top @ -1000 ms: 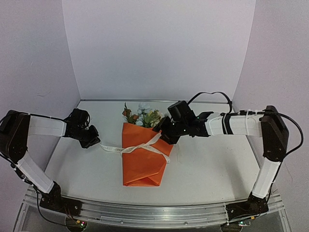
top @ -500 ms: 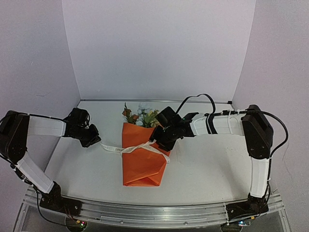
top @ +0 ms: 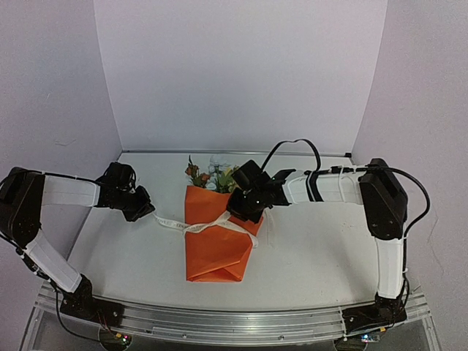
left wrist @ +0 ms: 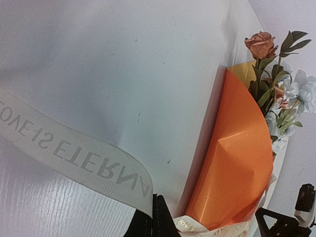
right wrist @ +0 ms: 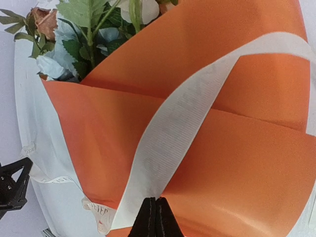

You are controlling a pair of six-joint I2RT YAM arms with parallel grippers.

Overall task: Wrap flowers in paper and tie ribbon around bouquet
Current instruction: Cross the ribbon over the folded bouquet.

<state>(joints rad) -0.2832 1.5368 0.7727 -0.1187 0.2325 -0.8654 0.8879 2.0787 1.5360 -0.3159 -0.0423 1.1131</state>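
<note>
- Top external: the bouquet [top: 216, 245] lies flat in the middle of the worktop [top: 314, 256], with the flowers [top: 214, 175] pointing to the far wall. The orange paper [top: 208, 263] is already folded round the stems, and the ribbon [top: 191, 225] is draped across the wrap's upper half.
- The left claw [top: 149, 213], just left of the wrap, is clenched on the ribbon's left tail. The left wrist view shows the lettered band running straight into its closed tips.
- The right claw [top: 236, 213] sits over the wrap's upper right edge, also clenched. In the right wrist view a strand crossing the orange face ends at its pinched tips, so it appears to be grasping the ribbon.
- The step in hand, on this reading: wrapping is done and tying is under way, with both tails gripped and no knot visible yet.
- The next move likely calls for drawing the two tails against each other to cinch the band, then crossing them. The pulls need to balance, or the light wrap may slide or come unfolded.
- Against a second ago: the right claw, then already clenched over the wrap's upper right edge, has come a little leftward and toward the front. The left claw and the bouquet look unchanged; the ribbon's right strand now ends lower and further left.
</note>
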